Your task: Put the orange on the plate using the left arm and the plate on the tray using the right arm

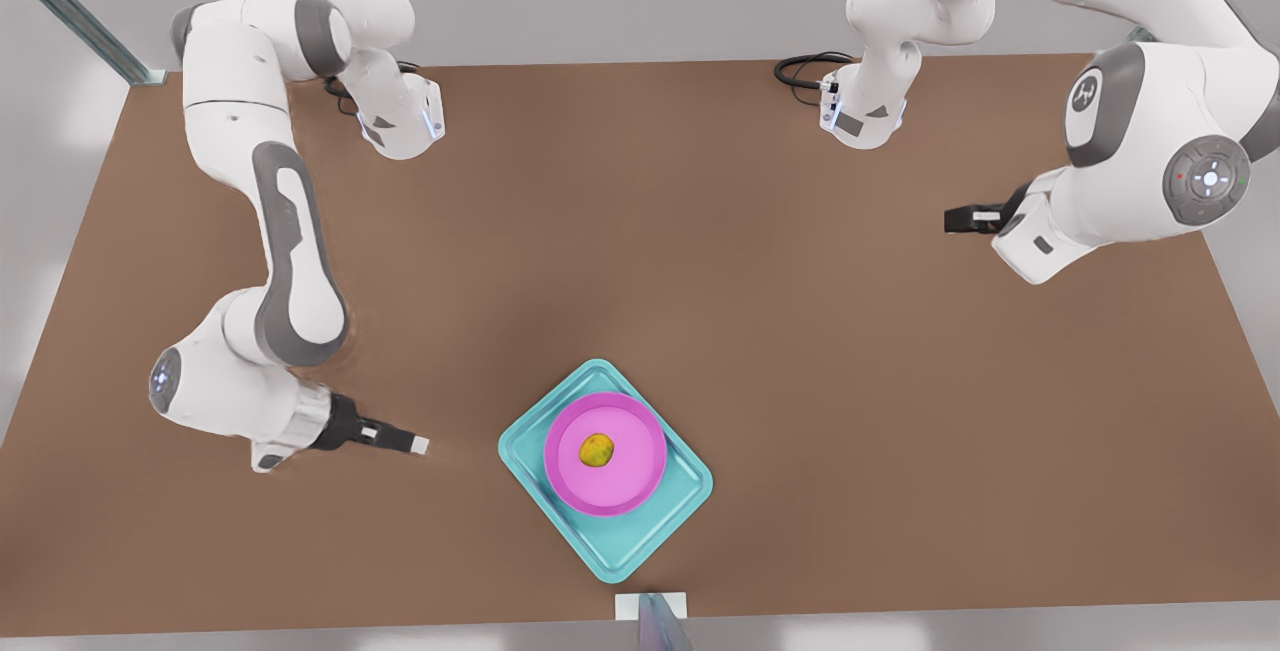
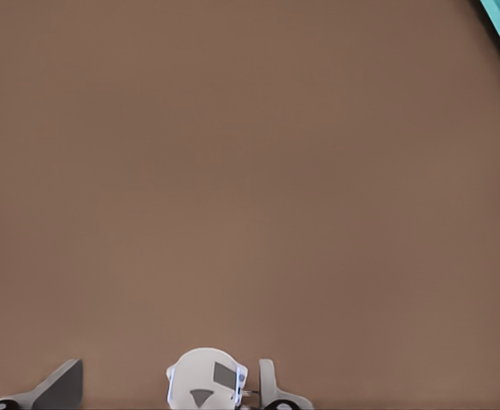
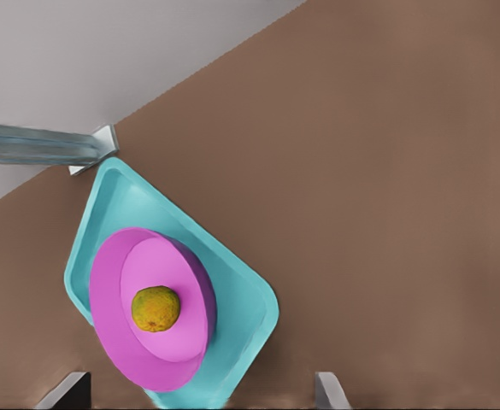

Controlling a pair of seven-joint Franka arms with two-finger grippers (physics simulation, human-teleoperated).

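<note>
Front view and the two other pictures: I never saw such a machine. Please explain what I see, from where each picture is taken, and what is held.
These are simulator renders of two white robot arms at a brown table. The front view looks down from above; each other picture comes from a camera on one arm's wrist. An orange lies on a pink plate, which sits on a teal tray. The right gripper is beside the tray; the left gripper waits farther off. Both are open and hold nothing.
</note>
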